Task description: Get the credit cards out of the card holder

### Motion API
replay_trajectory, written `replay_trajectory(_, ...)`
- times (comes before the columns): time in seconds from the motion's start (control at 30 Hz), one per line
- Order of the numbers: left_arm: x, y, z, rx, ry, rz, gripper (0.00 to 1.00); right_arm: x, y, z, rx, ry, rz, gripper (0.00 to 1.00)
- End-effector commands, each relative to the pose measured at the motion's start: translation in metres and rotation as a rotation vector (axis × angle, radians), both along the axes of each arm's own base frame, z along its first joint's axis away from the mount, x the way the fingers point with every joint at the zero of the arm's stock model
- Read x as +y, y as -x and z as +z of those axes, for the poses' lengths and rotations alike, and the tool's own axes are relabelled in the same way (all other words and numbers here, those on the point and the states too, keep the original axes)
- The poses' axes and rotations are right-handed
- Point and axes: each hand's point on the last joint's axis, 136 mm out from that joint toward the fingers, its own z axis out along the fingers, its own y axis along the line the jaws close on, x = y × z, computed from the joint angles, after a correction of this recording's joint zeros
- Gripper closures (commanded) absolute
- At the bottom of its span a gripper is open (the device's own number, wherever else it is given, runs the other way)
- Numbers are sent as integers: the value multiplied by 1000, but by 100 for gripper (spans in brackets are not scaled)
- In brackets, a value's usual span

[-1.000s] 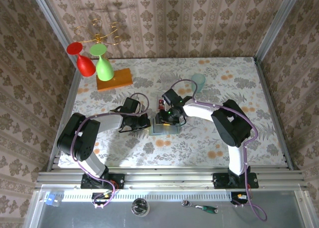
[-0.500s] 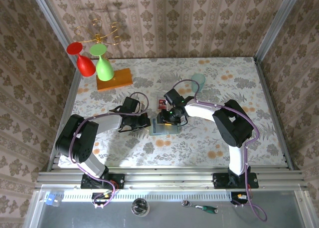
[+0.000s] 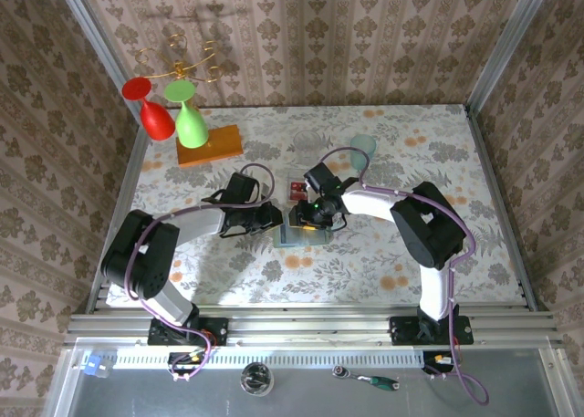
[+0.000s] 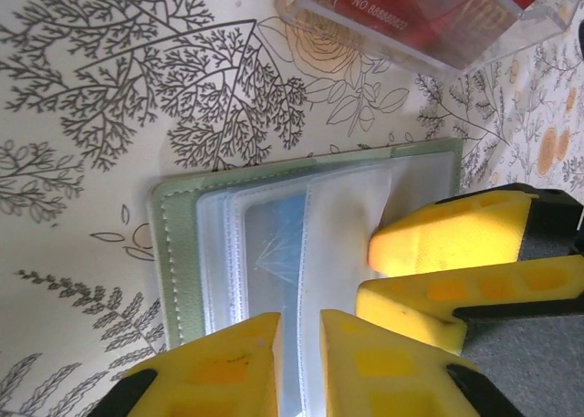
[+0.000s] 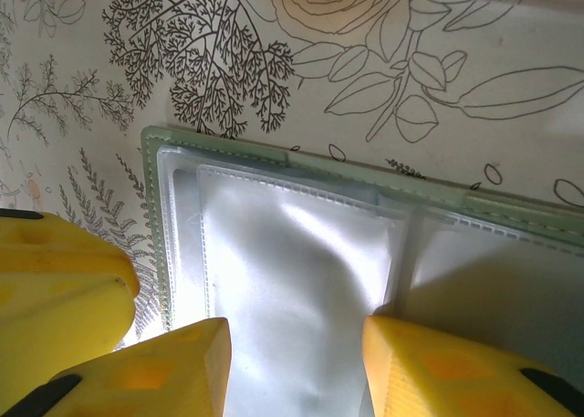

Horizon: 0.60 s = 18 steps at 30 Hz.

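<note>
Beside the clear plastic box (image 4: 538, 29) of red credit cards (image 4: 411, 6), the open grey-green two-panel card holder (image 4: 172, 253) lies under the barely parted left gripper (image 4: 301, 330) and the spread right gripper (image 5: 292, 344), so its bluish card (image 4: 269, 248) may slip on the slick sleeves and stay inside.

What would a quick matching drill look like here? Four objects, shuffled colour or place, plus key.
1 card holder
2 wooden block
3 cup
4 red card

A orange, bearing two goblets
B pale teal, translucent
C inside a clear case
D pale green, lying open

Pairs: 1-D, 2-A, 3-B, 4-C
</note>
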Motion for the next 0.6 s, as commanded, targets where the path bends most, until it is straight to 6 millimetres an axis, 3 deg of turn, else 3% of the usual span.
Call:
replay_trajectory(0.0,-9,-2,2,18,36,-1,79,-5,1,2,11,-16,-21,55)
replay_trajectory(0.57,-20,-3,-6,52,38,-19,79,-7,2,-1,22,-41,-26,56)
